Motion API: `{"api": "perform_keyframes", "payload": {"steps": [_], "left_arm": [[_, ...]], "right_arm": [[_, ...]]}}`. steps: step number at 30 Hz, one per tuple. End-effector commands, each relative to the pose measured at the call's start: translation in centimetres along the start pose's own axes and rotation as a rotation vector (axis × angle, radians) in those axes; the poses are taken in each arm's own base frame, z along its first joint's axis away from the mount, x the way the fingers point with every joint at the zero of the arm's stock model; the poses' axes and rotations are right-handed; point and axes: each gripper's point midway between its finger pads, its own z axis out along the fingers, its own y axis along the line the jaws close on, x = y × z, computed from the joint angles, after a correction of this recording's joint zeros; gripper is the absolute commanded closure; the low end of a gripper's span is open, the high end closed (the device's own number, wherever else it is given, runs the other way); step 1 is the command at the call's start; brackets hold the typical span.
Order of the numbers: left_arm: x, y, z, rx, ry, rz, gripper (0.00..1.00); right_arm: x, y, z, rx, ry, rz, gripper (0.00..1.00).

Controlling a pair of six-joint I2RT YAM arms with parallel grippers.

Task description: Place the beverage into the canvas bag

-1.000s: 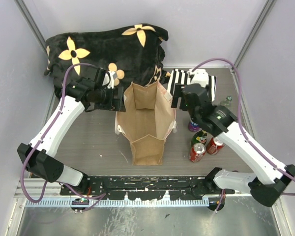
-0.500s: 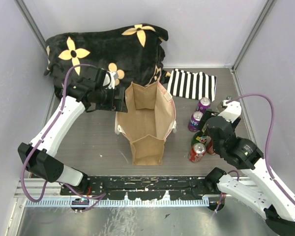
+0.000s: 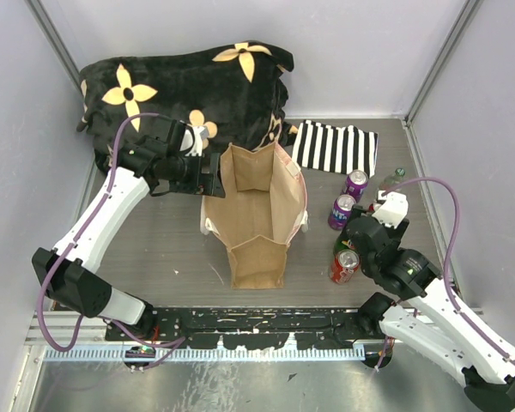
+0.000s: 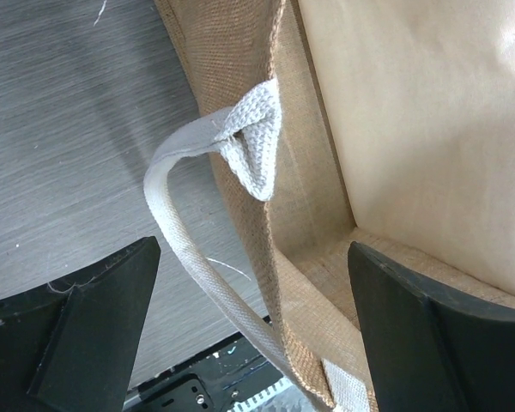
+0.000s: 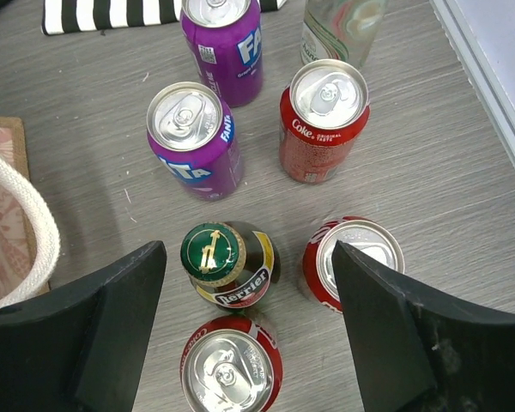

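**Canvas bag.** The canvas bag (image 3: 259,260) is stood upright on the worktop (image 3: 159,245), between the two arms, with its mouth open. A black blanket with yellow flowers (image 3: 189,81) is found behind it, and a black-and-white striped cloth (image 3: 335,148) is laid to its right rear.

**Left hand.** The left hand (image 4: 253,257) is positioned at the left rim of the bag. Its fingers (image 4: 77,330) are spread wide and released. The bag's side wall and one white strap (image 4: 182,245) are seen between them, but neither is pinched.

**Right hand.** The right hand (image 5: 249,253) is held above the group of drinks to the right of the bag. Its fingers (image 5: 112,330) are parted, and nothing is grasped. A green bottle (image 5: 229,262) with a green cap is framed between them from above. No contact with it can be seen.

**Drinks.** All drinks are stood upright on the worktop, outside the bag.
- Two purple cans (image 5: 196,137) are placed beyond the green bottle, one behind the other.
- One red can (image 5: 324,116) is placed to the right of the nearer purple can.
- A second red can (image 5: 354,257) is set just beside the green bottle on its right.
- A third red can (image 5: 232,373) is set just in front of the green bottle.
- A clear bottle (image 5: 339,26) is cut off by the top edge of the right wrist view.
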Motion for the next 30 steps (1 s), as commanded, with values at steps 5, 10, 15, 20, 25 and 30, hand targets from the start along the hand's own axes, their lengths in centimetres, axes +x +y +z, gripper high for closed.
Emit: {"api": "perform_keyframes", "payload": {"steps": [5,10,15,20,25,30], "left_arm": [[0.1,-0.7,0.3,0.044,0.013,0.016,0.02],[0.2,-0.9,0.3,0.06,0.024,0.019,0.02],[0.3,-0.9,0.1,0.061,0.021,0.028,0.02],[0.8,-1.2,0.2,0.083,0.045,0.02,0.02],[1.1,-1.4,0.2,0.095,0.049,0.014,0.02],[1.3,-1.7,0.1,0.113,0.059,0.011,0.02]], "right_arm": [[-0.9,1.2,1.1,-0.011,-0.08,0.085,0.18],[-0.7,1.6,1.7,-0.01,-0.093,0.076,0.21],[0.0,1.7,2.2,0.007,-0.082,0.066,0.24],[0.2,1.3,2.5,0.028,-0.098,0.076,0.28],[0.7,0.9,2.8,0.045,-0.107,0.091,0.31],[0.9,0.7,2.9,0.046,-0.116,0.094,0.39]]}}
